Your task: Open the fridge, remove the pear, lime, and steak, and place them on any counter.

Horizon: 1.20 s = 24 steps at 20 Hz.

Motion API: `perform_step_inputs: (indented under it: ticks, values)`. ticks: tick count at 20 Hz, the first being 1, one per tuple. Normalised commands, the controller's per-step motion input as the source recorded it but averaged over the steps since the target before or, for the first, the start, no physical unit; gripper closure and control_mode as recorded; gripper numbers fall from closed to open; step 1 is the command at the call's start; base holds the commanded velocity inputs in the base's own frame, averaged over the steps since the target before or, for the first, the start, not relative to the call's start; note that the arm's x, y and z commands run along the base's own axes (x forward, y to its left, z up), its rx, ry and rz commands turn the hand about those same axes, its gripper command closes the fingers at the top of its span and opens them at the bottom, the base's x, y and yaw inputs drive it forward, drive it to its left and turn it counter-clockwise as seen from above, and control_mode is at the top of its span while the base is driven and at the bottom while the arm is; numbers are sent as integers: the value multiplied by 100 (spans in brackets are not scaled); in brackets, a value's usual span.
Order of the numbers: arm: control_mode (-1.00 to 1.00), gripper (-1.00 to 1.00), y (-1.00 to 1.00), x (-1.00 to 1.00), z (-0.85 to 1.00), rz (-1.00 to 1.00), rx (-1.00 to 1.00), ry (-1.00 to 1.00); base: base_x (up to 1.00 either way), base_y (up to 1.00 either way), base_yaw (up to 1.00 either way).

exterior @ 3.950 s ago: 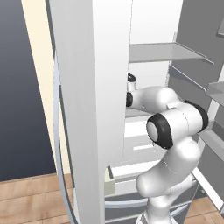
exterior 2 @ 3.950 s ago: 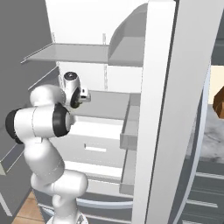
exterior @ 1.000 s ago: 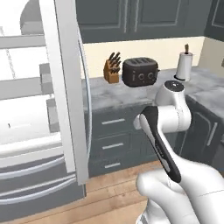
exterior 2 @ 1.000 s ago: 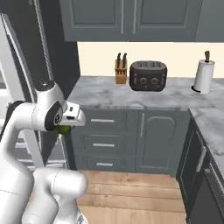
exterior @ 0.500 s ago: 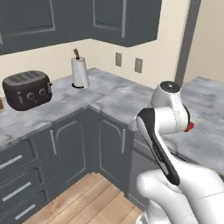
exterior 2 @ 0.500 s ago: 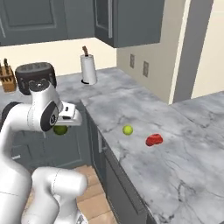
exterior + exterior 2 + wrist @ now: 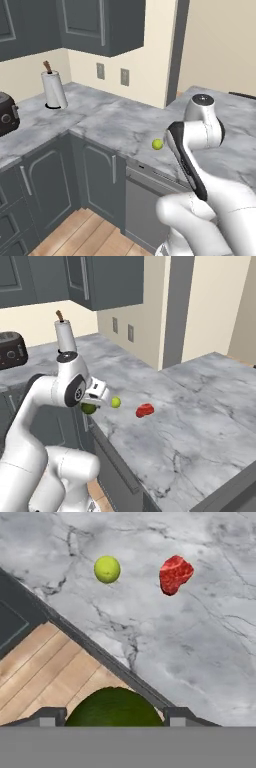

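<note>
The dark green pear (image 7: pixel 114 707) sits between my two fingertips at the bottom of the hand view, and my gripper (image 7: pixel 112 716) is shut on it. In the right base view the gripper (image 7: pixel 91 405) holds the pear (image 7: pixel 88 408) just off the front edge of the marbled counter (image 7: pixel 190 426). The yellow-green lime (image 7: pixel 116 402) (image 7: pixel 107 569) (image 7: pixel 157 144) rests on the counter close to its edge. The red steak (image 7: pixel 145 410) (image 7: pixel 175 573) lies a little beyond the lime. The fridge is out of view.
A paper towel roll (image 7: pixel 54 89) (image 7: pixel 65 333) and a black toaster (image 7: pixel 4 120) (image 7: pixel 11 353) stand on the counter's left run. Dark upper cabinets (image 7: pixel 100 25) hang above. Wall outlets (image 7: pixel 101 71) are behind. Wood floor (image 7: pixel 45 667) lies below the counter edge.
The whole picture has swung as the base turned, bringing the counter corner with the lime and steak closer. The pear stays in the shut gripper, now at the counter's edge.
</note>
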Motion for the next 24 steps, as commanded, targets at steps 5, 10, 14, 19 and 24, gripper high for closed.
perform_step_inputs:
  ticks: [5, 10, 14, 19, 24]
  values:
    - [-100, 100, -100, 64, -67, -37, 2, 20, 0, 0, 0]
    - [-100, 100, -100, 100, -100, -22, 9, 21, 0, 0, 0]
    - [-100, 100, -100, 100, -85, -13, 10, 17, 0, 0, 0]
    - [-100, -100, -88, 72, -52, -8, 6, 5, 0, 0, 0]
    - [-100, -100, -48, 44, -24, -2, 1, -1, 0, 0, 0]
